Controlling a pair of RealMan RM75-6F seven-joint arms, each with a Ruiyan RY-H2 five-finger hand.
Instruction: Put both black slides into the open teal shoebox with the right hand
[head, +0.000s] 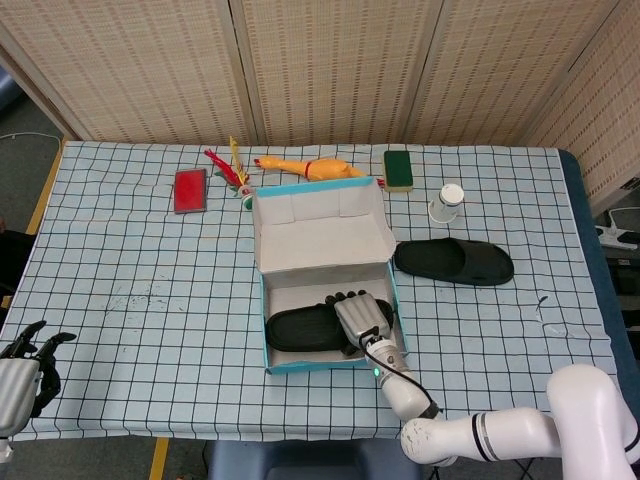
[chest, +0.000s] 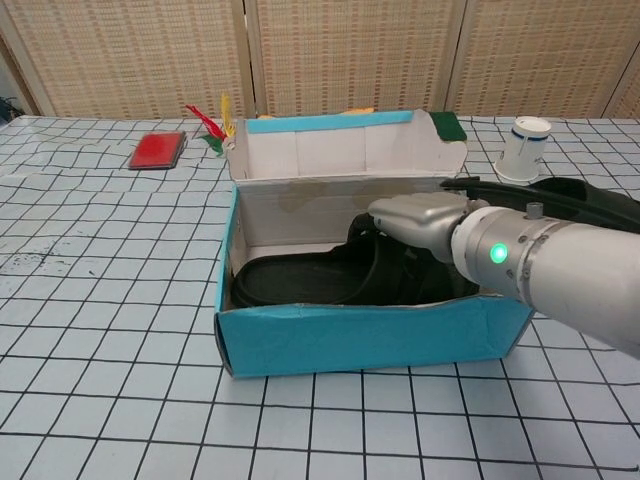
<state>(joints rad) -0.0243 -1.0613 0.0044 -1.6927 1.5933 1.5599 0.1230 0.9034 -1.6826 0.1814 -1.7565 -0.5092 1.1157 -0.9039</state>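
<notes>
One black slide (head: 305, 327) (chest: 300, 278) lies inside the open teal shoebox (head: 325, 365) (chest: 360, 335), low on its floor. My right hand (head: 362, 318) (chest: 420, 218) is down in the box and grips that slide at its strap end. A second black slide (head: 453, 261) (chest: 590, 196) lies on the checked cloth to the right of the box; in the chest view my right forearm hides most of it. At the bottom left corner of the head view, off the table, my left hand (head: 25, 368) holds nothing, its fingers apart.
Behind the box lie a rubber chicken (head: 305, 167), a red and yellow toy (head: 228, 168), a red case (head: 189, 190) (chest: 157, 150), a green sponge (head: 399, 169) and a white paper cup (head: 446, 203) (chest: 522, 148). The box lid (head: 318, 205) stands up at the back.
</notes>
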